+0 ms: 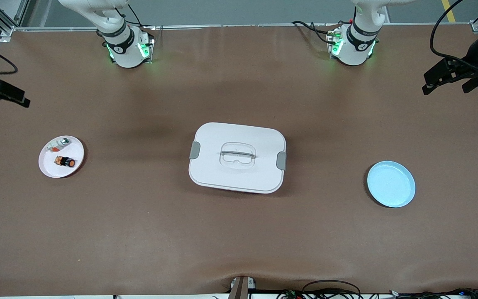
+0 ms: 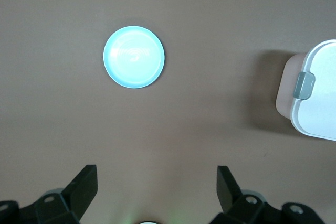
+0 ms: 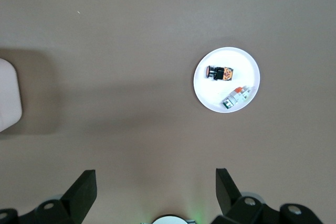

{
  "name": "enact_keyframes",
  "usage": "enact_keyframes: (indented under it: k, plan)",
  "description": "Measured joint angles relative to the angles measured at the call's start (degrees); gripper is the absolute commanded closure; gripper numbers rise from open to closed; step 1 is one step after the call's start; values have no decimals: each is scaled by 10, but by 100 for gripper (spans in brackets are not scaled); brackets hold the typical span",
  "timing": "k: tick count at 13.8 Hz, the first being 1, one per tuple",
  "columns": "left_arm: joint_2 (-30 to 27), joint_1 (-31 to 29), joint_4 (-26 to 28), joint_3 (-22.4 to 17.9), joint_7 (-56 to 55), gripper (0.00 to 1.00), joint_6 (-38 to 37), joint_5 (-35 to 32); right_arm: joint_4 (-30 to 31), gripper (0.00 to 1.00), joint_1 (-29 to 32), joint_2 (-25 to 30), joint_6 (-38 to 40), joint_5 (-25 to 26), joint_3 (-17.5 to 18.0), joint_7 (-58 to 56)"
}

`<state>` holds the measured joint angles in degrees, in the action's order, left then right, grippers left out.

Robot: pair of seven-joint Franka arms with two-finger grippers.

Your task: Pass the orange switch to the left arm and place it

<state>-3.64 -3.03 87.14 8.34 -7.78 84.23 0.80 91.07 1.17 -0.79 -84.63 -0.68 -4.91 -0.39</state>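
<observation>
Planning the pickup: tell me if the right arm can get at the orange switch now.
Probably yes. The orange switch lies exposed on the white plate, beside a white-and-silver part; the open right gripper holds nothing.

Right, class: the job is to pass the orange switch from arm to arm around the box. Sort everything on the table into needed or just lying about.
Needed:
orange switch
white plate holding it
box
light blue plate, probably the destination

Lying about:
white-and-silver part sharing the white plate
</observation>
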Motion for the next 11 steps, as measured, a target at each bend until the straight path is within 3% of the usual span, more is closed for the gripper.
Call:
enact_keyframes:
  k: [7, 11]
  plan:
    - [0, 0, 0, 0, 0, 0, 0, 0, -9, 0, 33, -81, -17, 5, -1, -9]
    - [0, -5, 0, -1, 0, 0, -1, 0, -14, 0, 55, -99, -45, 14, -1, -12]
